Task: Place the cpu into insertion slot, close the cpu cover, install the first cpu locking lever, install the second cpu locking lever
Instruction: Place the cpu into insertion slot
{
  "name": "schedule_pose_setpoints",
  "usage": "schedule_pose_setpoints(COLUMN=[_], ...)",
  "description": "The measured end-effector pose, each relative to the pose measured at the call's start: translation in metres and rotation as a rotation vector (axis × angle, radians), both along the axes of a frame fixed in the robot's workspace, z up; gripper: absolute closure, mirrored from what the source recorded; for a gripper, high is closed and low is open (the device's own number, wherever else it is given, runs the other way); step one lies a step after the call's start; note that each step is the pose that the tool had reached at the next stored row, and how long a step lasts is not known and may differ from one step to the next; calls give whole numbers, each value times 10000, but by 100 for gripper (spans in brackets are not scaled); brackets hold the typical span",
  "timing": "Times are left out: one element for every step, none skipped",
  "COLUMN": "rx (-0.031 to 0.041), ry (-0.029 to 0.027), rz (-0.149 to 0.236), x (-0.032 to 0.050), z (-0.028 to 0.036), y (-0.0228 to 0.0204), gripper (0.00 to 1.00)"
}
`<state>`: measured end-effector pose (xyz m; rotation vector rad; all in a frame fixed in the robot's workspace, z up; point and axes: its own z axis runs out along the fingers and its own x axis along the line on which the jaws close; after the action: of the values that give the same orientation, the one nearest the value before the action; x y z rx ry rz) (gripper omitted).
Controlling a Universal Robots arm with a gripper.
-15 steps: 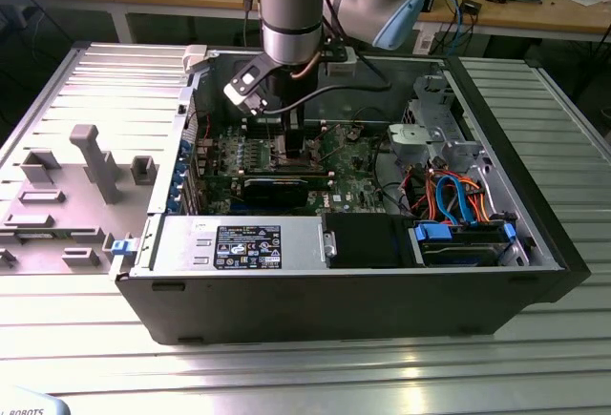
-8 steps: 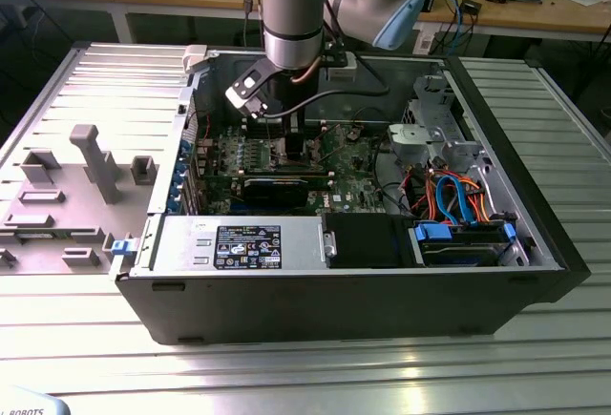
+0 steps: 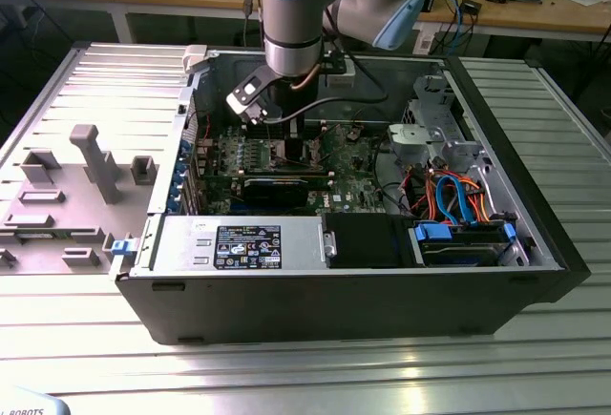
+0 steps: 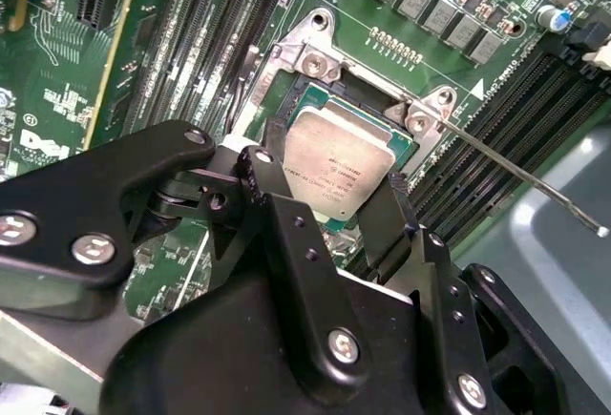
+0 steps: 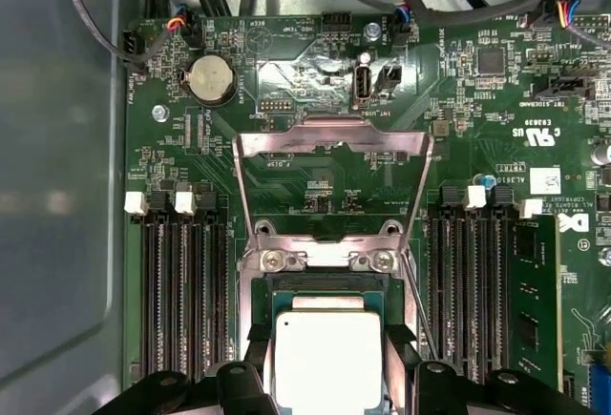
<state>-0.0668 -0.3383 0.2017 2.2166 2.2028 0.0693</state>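
The cpu (image 4: 336, 169), a dull silver-grey square, sits at the insertion slot (image 5: 325, 284), with the gripper (image 4: 329, 186) clamped on its edges. The cpu cover (image 5: 331, 138) stands raised beyond it, and a thin locking lever (image 4: 516, 174) juts out alongside.

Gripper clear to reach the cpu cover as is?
Likely yes: the cpu cover stands flipped open beside the insertion slot with nothing over it, though the gripper looks occupied, shut on the cpu.

Fine print on motherboard (image 5: 477, 100) and power-supply label (image 3: 247, 246).
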Motion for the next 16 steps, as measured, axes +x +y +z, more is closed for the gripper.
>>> schedule_pose_setpoints(rx=[-2,-3,-4,-10,-12,-14,-15,-14,-16,-17,-17,-18,-18,-18,-18,-17], ry=[1,1,-1,-1,-1,0,0,0,0,0,2,6,9,11,15,15], rz=[-16,-22,-28,-29,-27,-22,-10,-9,-6,6,31,61,82,114,151,151], x=[0,1,5,8,8,8,8,8,8,9,11,12,11,12,13,13], z=[-2,-2,-4,-5,-5,-5,-6,-6,-7,-8,-9,-10,-11,-12,-14,-15], y=[-1,-1,1,4,4,4,4,5,5,5,5,5,4,4,4,5], gripper=[45,45,45,45,45,45,45,45,45,45,45,45,45,45,45,45])
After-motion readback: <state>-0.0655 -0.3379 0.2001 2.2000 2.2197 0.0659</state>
